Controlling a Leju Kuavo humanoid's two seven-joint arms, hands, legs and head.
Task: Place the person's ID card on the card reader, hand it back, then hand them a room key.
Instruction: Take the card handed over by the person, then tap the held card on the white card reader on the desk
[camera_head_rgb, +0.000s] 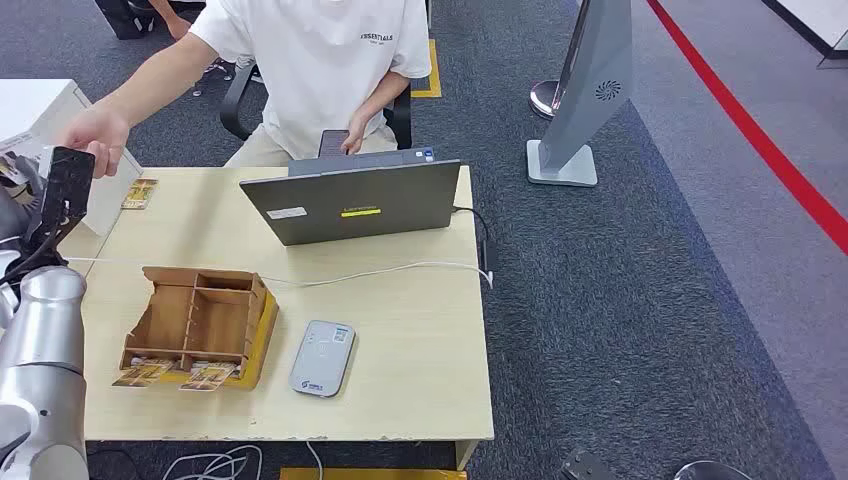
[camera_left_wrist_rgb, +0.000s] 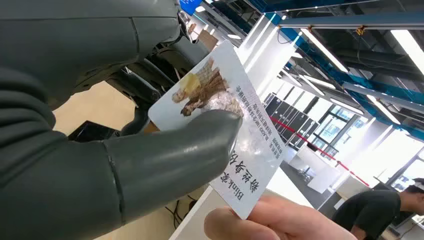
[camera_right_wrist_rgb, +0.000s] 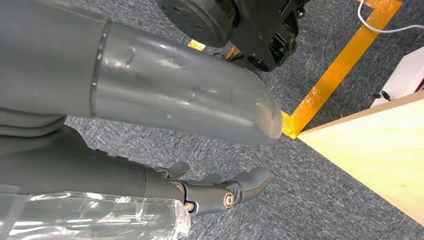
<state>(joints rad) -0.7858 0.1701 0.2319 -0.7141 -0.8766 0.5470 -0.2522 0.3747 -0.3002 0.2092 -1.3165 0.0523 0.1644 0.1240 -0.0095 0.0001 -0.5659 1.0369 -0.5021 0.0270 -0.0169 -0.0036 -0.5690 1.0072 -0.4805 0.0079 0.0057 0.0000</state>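
The wooden tabletop (camera_head_rgb: 420, 330) carries an open grey laptop (camera_head_rgb: 352, 201) at its far edge, its lid back facing the robot, and a person in a white T-shirt (camera_head_rgb: 320, 60) sits just beyond it holding a dark phone (camera_head_rgb: 333, 142). On the near left of the tabletop stands a brown cardboard organiser (camera_head_rgb: 198, 322) with several compartments, two printed cards (camera_head_rgb: 176, 375) lying at its near edge. Just right of it lies the white card reader (camera_head_rgb: 323, 358), flat and bare on top. A white cable (camera_head_rgb: 380, 271) runs across the tabletop between laptop and organiser. At the far left the left robot hand (camera_head_rgb: 62, 190) is raised at the tabletop's edge, and the person's outstretched hand (camera_head_rgb: 97, 138) meets it there. In the left wrist view the thick thumb (camera_left_wrist_rgb: 170, 160) presses the white ID card (camera_left_wrist_rgb: 235, 125) against the darker fingers behind it, while the person's fingers (camera_left_wrist_rgb: 270, 220) pinch the card's free corner. The right robot hand (camera_right_wrist_rgb: 220, 192) hangs beside the tabletop over grey carpet, fingers loosely curled, holding nothing.
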